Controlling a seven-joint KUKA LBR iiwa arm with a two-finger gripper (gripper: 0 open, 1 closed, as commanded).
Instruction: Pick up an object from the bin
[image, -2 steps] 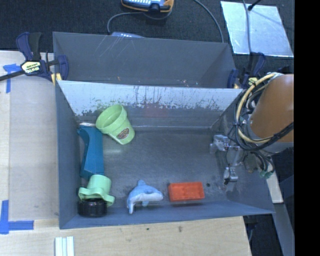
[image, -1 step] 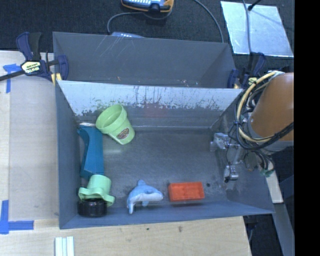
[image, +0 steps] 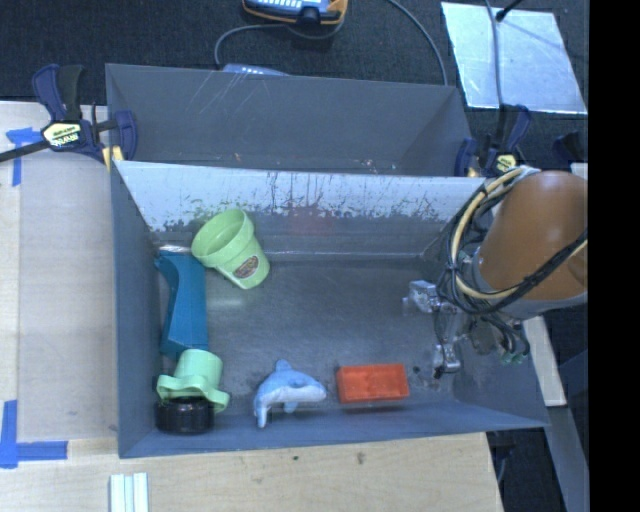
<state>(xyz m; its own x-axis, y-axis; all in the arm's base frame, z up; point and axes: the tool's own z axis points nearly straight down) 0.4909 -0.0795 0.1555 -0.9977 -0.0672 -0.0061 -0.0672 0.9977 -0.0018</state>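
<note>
- Nearest the camera, along the front wall of the grey bin (image: 330, 300), three things are lying in a row: the black cap and pale green collar at the end of a teal handled tool (image: 185, 310) in the left corner, a small blue dolphin toy (image: 288, 392) near the middle, and a flat orange-red block (image: 373, 384) just right of it.
- The gripper (image: 443, 360) is hanging low by the right wall, just up and right of the orange-red block and apart from it; I cannot tell whether it is spread or pressed together.
- Above it, the arm's orange cover (image: 535, 235) and looped cables are leaning over the right rim.
- Farther back, a light green cup (image: 232, 248) is lying tilted on its side at the back left, near the tool's upper end.
</note>
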